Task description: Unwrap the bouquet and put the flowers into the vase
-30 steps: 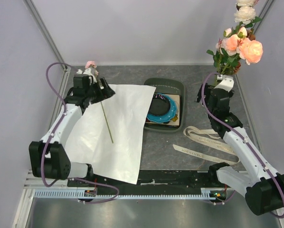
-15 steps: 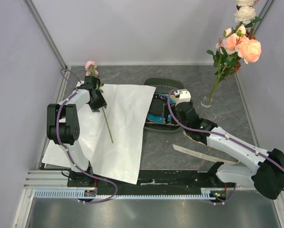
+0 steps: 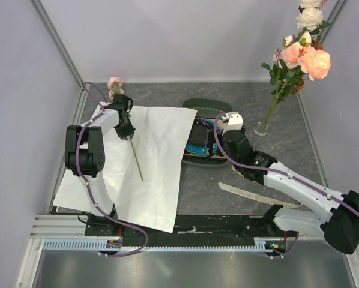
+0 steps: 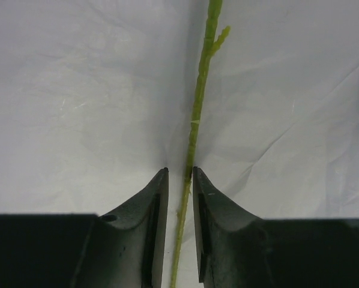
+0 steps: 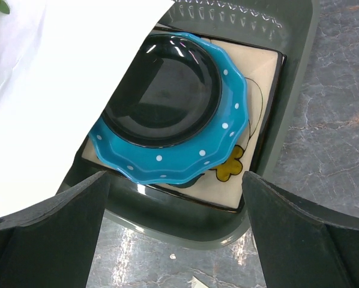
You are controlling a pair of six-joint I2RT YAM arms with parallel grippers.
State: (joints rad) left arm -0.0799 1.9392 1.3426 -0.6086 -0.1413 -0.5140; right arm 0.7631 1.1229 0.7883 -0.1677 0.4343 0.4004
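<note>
One pink flower lies on the bouquet's white paper wrap, which is spread flat on the left. Its thin green stem runs between the fingers of my left gripper. Those jaws are narrow, with a slim gap still showing on the stem's left side. Several pink, peach and cream flowers stand in the clear vase at the back right. My right gripper hangs wide open over the tray, holding nothing.
A dark green tray in the middle holds a blue-rimmed black plate; the paper's corner overlaps it. Cream ribbon strips lie at the front right. Walls close in on the left, back and right.
My left jaws have narrowed from wide open to close around the stem. My right arm swung from the vase to over the tray, then barely moved.
</note>
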